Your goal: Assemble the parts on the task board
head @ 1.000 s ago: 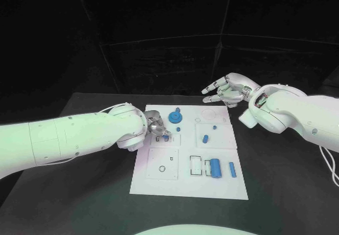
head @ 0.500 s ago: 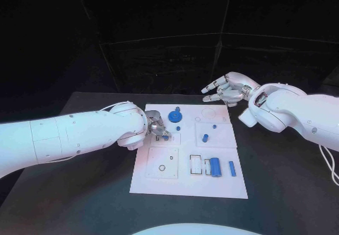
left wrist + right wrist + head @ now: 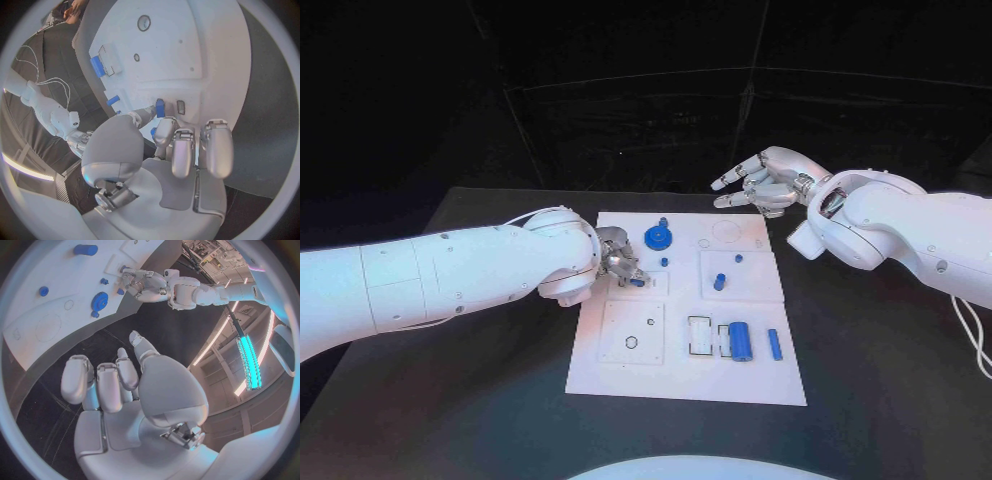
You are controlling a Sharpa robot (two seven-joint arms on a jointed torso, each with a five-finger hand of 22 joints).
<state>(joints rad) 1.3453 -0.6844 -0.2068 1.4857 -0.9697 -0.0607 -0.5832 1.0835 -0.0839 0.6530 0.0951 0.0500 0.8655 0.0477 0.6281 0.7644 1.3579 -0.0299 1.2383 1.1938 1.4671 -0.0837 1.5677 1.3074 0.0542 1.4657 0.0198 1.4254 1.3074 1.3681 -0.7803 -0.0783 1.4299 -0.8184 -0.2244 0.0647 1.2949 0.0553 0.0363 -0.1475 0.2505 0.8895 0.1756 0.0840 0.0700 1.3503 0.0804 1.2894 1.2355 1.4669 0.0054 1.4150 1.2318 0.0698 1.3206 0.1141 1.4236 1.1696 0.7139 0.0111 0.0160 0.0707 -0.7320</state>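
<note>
Task board [image 3: 646,370], a white plate, lies in the middle of the black surface [image 3: 877,380], and small blue parts lie or stand on it. At its far end a round blue disc part [image 3: 658,237] sits beside a faint circular outline, with a small blue peg [image 3: 664,262] just nearer. Toward the right side a short blue part [image 3: 720,283] stands near another small blue peg [image 3: 737,259]. At the near right a blue cylinder [image 3: 740,343] lies beside two rectangular outlines, with a slim blue bar [image 3: 775,344] just beside it. The left robot hand [image 3: 617,262] is down at the board's left edge, and a small blue part [image 3: 160,107] is pinched between its thumb and a fingertip, right beside a small slot [image 3: 180,107] in the board; whether the part already touches the board cannot be told. The other fingers [image 3: 217,150] of that robot hand are curled over the plate. The right robot hand [image 3: 759,183] hovers above the surface beyond the board's far right corner, well apart from the parts, released and grasping nothing, its fingers [image 3: 78,379] loosely bent and apart.
</note>
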